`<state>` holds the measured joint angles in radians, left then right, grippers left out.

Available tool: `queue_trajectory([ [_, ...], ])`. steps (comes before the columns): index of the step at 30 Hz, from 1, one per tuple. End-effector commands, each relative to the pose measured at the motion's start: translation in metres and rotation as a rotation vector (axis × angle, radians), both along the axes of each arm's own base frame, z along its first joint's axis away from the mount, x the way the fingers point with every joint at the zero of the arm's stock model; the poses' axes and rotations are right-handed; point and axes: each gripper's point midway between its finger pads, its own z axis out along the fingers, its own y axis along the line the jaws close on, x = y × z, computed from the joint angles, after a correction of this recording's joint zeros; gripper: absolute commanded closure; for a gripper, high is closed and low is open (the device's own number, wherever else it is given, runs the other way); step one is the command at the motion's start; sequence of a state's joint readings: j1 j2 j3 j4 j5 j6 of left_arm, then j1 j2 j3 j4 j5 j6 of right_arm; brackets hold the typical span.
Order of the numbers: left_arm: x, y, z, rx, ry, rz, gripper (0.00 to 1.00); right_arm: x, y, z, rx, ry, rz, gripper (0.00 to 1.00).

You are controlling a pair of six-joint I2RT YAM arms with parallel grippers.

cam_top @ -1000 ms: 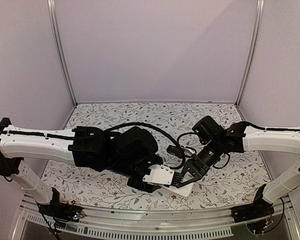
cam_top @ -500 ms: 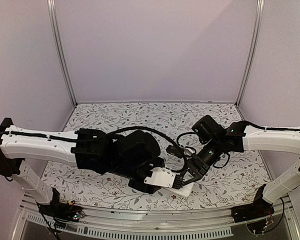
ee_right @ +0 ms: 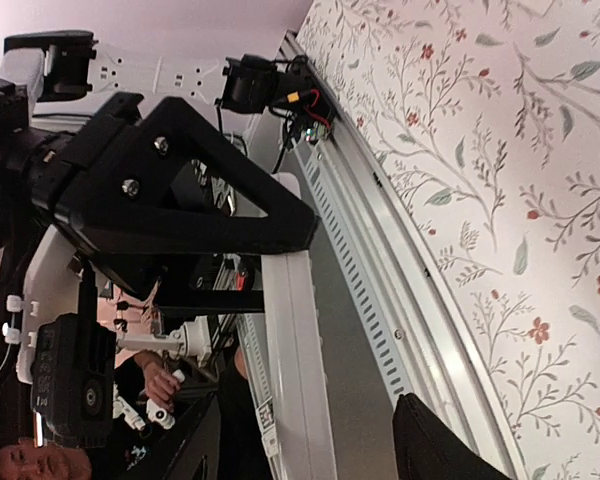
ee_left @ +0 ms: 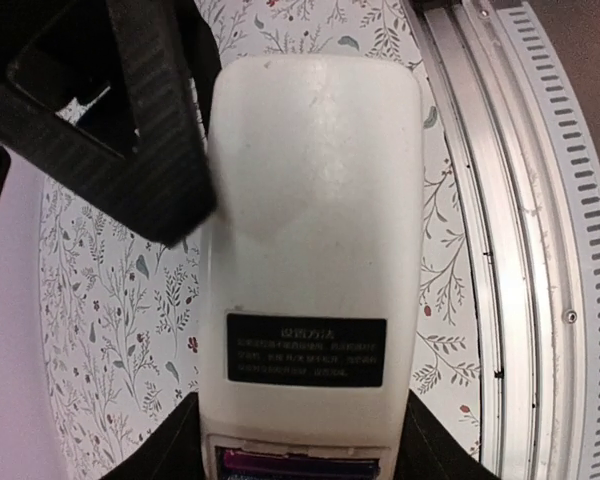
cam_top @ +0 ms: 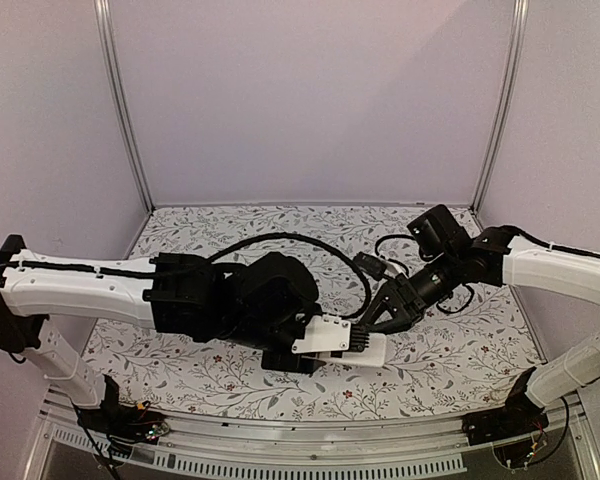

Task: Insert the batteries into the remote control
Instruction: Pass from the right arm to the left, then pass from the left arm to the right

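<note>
My left gripper [cam_top: 342, 346] is shut on the remote control [cam_top: 372, 349] and holds it high over the table's near middle. In the left wrist view the remote control [ee_left: 310, 220] shows its plain white back with a dark label. A dark purplish battery [ee_left: 298, 466] lies in the recess at the frame's bottom edge, between my left fingers [ee_left: 168, 445]. My right gripper [cam_top: 385, 318] stands open just above the remote's right end. In the right wrist view the remote control [ee_right: 298, 380] appears edge-on between the spread right fingers [ee_right: 442, 445], touching neither.
The floral tabletop [cam_top: 280, 232] stretches behind both arms. A slotted metal rail [cam_top: 310, 455] runs along the table's near edge. Purple walls with metal posts [cam_top: 125, 110] close in the back and sides.
My right gripper has opened and pulled back, off the remote. My left arm has levelled the remote and shifted it slightly right.
</note>
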<state>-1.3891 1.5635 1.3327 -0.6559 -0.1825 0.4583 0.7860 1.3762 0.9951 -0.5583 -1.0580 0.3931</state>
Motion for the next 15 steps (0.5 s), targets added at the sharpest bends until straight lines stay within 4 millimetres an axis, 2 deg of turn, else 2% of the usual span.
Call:
queue_trajectory([
  [1,0.033,0.0,0.025,-0.163,0.031,0.217,0.66,0.053,-0.025,0.032,-0.001,-0.171,-0.242,0.35],
  [5,0.06,0.0,0.038,-0.258,0.023,0.374,0.67,0.071,-0.04,0.044,-0.031,-0.311,-0.376,0.18],
  [10,0.073,-0.009,0.053,-0.369,0.046,0.479,0.66,0.077,-0.038,0.047,-0.005,-0.296,-0.421,0.14],
  [15,0.074,-0.017,0.056,-0.417,0.077,0.5,0.66,0.079,-0.032,0.043,0.021,-0.245,-0.431,0.19],
])
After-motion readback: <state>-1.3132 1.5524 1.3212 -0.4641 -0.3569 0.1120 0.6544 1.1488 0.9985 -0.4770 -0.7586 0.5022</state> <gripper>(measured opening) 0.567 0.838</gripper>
